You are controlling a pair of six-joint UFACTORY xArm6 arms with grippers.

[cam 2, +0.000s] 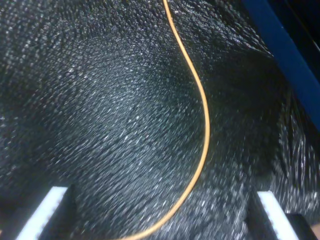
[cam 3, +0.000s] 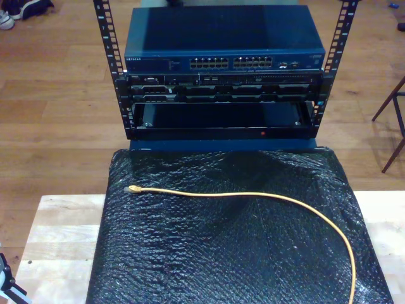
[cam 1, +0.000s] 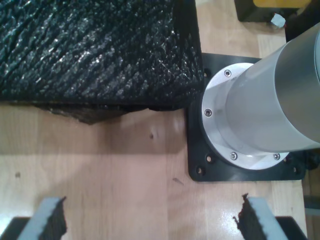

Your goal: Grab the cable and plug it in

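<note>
The yellow-orange cable (cam 3: 253, 195) lies loose on a black crinkled mat (cam 3: 221, 253). Its clear plug (cam 3: 132, 189) points toward the exterior view's left, and its other end runs off the mat's near edge at the exterior view's right. My second gripper (cam 2: 159, 220) hangs open above the mat, and a curved stretch of the cable (cam 2: 205, 130) passes beneath it, untouched. My first gripper (cam 1: 155, 222) is open over bare wooden table (cam 1: 100, 170), beside a corner of the mat (cam 1: 90, 50). Behind the mat, a blue network switch (cam 3: 224, 31) shows rows of ports (cam 3: 231, 63).
The switch sits in a black rack (cam 3: 221, 107) with perforated posts (cam 3: 107, 50). A silver arm base (cam 1: 270, 100) on a black plate (cam 1: 197, 150) stands close to my first gripper. A blue edge (cam 2: 285, 50) borders the mat. Chair legs (cam 3: 392, 120) stand at the exterior view's right.
</note>
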